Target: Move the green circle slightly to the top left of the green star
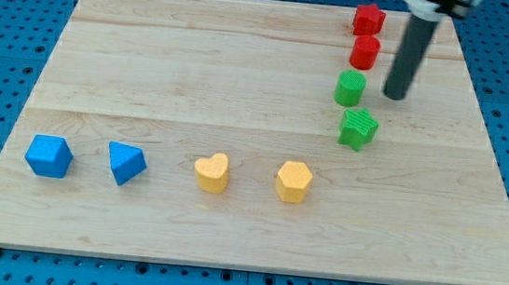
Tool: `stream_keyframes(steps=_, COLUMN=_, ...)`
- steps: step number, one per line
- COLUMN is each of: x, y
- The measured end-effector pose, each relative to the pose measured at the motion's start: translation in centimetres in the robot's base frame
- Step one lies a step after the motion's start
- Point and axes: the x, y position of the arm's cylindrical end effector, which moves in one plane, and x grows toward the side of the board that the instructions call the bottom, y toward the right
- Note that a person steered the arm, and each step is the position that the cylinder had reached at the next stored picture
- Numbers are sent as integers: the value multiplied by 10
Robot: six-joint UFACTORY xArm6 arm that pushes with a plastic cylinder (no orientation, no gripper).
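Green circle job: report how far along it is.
Done: the green circle already sits just above the green star, slightly to the view's left. In hand: my tip stands right of the circle, apart. Left: perhaps a small leftward nudge.

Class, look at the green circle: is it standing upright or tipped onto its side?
Upright. The green circle shows its round top face upward, sitting flat on the board, just above the green star, left of my tip.

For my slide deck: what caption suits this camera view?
My tip is just right of the green circle, which sits above the green star on the wooden board.
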Motion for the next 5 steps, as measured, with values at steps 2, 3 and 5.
stream_keyframes(steps=2, x=91, y=54)
stream_keyframes(steps=3, x=106, y=53)
stream_keyframes(steps=5, x=101, y=54)
